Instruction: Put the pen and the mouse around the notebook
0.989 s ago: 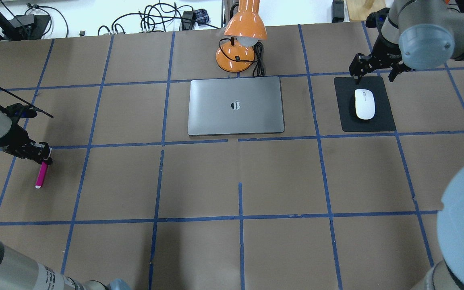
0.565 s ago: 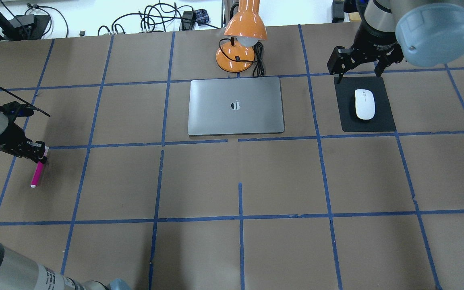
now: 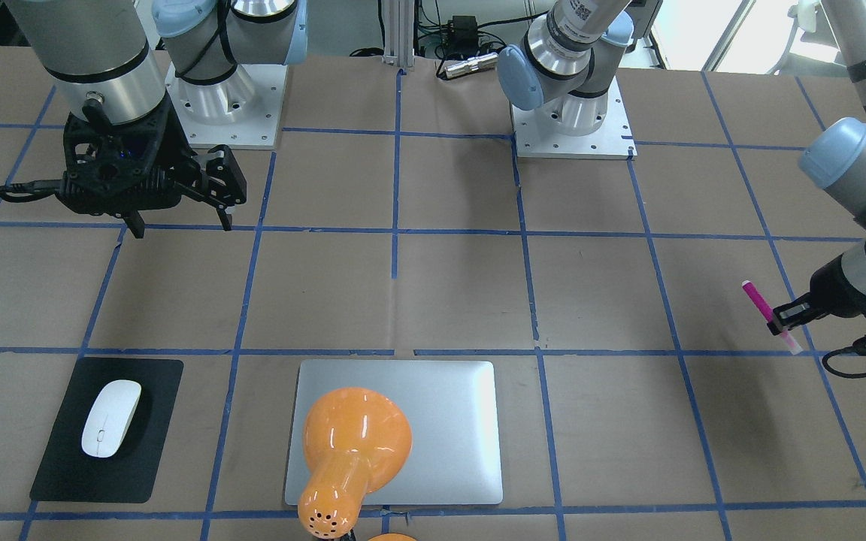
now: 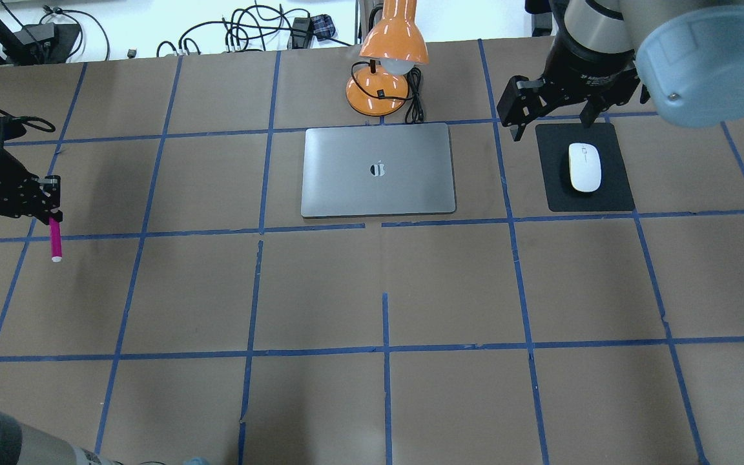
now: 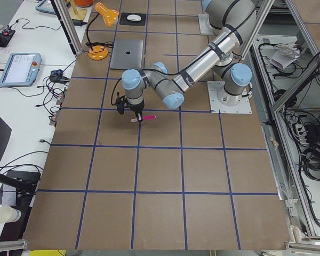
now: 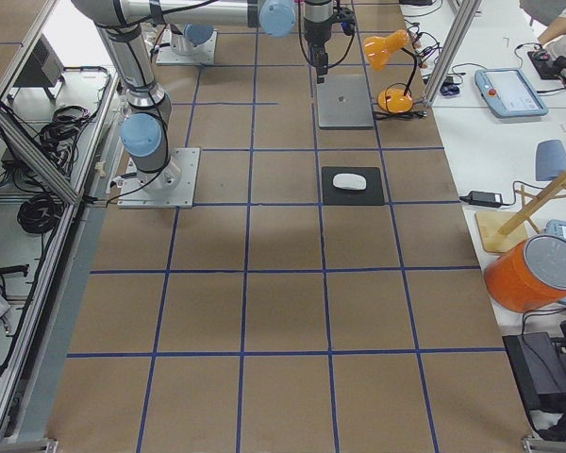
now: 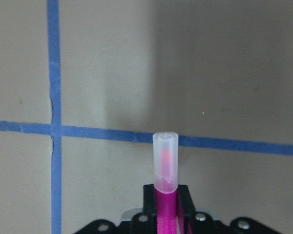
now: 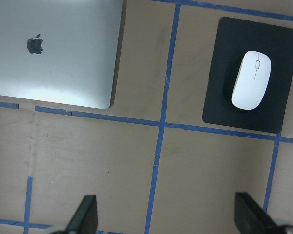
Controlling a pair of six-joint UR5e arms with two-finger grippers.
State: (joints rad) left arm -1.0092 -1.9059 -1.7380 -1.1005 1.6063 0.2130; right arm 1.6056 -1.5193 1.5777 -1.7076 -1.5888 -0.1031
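The magenta pen (image 4: 55, 242) hangs clear of the table at the far left with my left gripper (image 4: 49, 208) shut on it near the cap. Its pale cap (image 7: 165, 163) points away in the left wrist view, and it also shows in the front view as the pen (image 3: 765, 309). The white mouse (image 4: 584, 167) lies on a black mat (image 4: 611, 197) right of the silver notebook (image 4: 378, 194). My right gripper (image 4: 549, 124) hovers open and high, above the table just off the mat's near left corner. From the right wrist, the mouse (image 8: 252, 80) and notebook (image 8: 63, 73) lie well below the fingers (image 8: 85, 217).
An orange desk lamp (image 4: 385, 64) with a black cord stands just behind the notebook and leans over it in the front view (image 3: 350, 443). Blue tape lines grid the brown table. Cables and boxes lie beyond the far edge.
My left gripper has carried the pen up off the table and toward the far side. My right gripper has moved left and risen, away from above the mouse.
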